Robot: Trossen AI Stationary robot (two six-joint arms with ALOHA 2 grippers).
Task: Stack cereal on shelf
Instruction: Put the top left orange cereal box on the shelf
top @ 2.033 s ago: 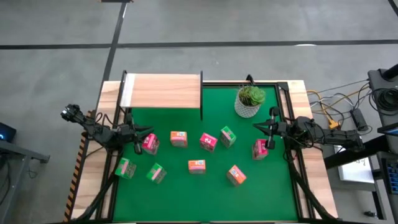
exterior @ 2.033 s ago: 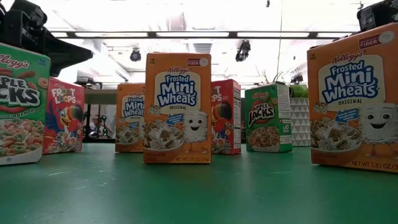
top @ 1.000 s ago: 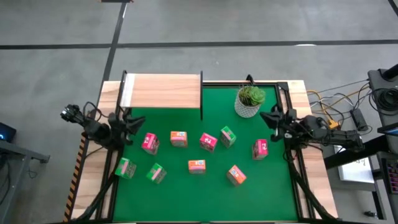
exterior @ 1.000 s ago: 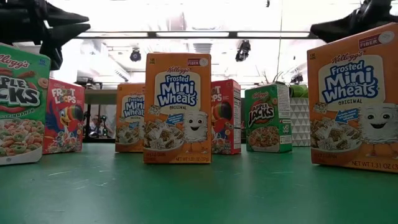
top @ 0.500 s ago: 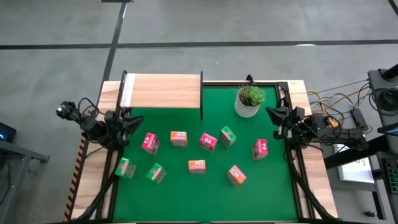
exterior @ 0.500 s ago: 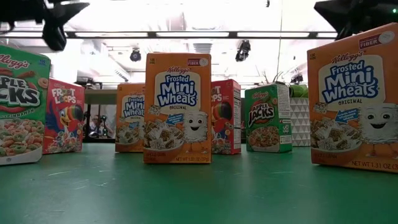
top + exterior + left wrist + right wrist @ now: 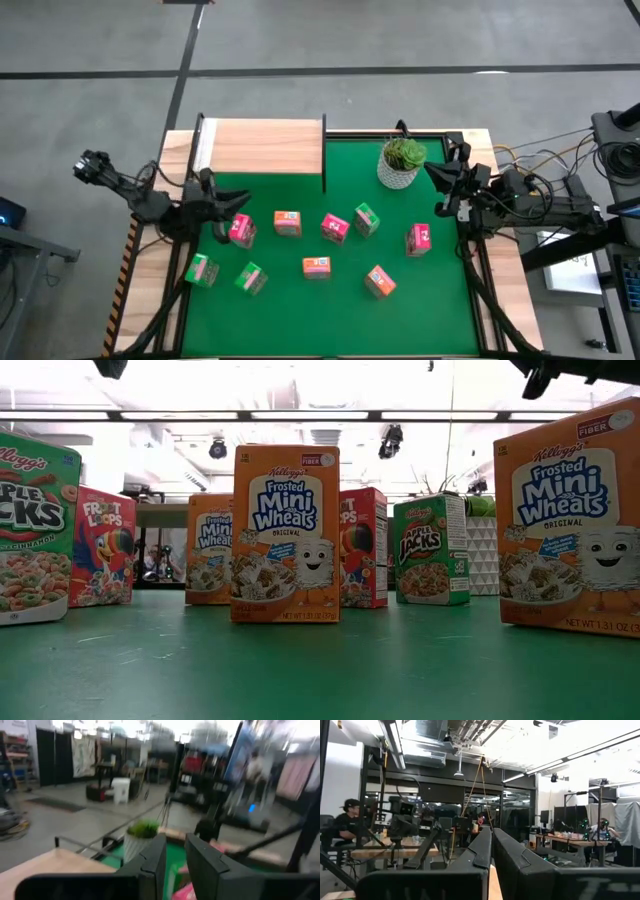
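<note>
Both grippers sit back at the sides of the table: the left gripper hangs over the left edge of the green mat, its fingers parted by a narrow gap with nothing between them, and its tips are well above the level of the pink Froot Loops box without touching it. Across the table the right gripper is over the right edge, fingers pressed together and empty, pointing in toward the potted plant that stands in the far right corner. Between the two arms the middle of the mat is open from above, but it is dotted with nine upright cereal boxes well apart from each other: an orange Frosted Mini Wheats box, a second pink box, a green Apple Jacks box and a third pink box in the farther row, with two green boxes and two orange ones nearer the front. At the far left corner stands the light-wood shelf, its plank top bare, with no box on it. Bare mat runs free along the front edge.
</note>
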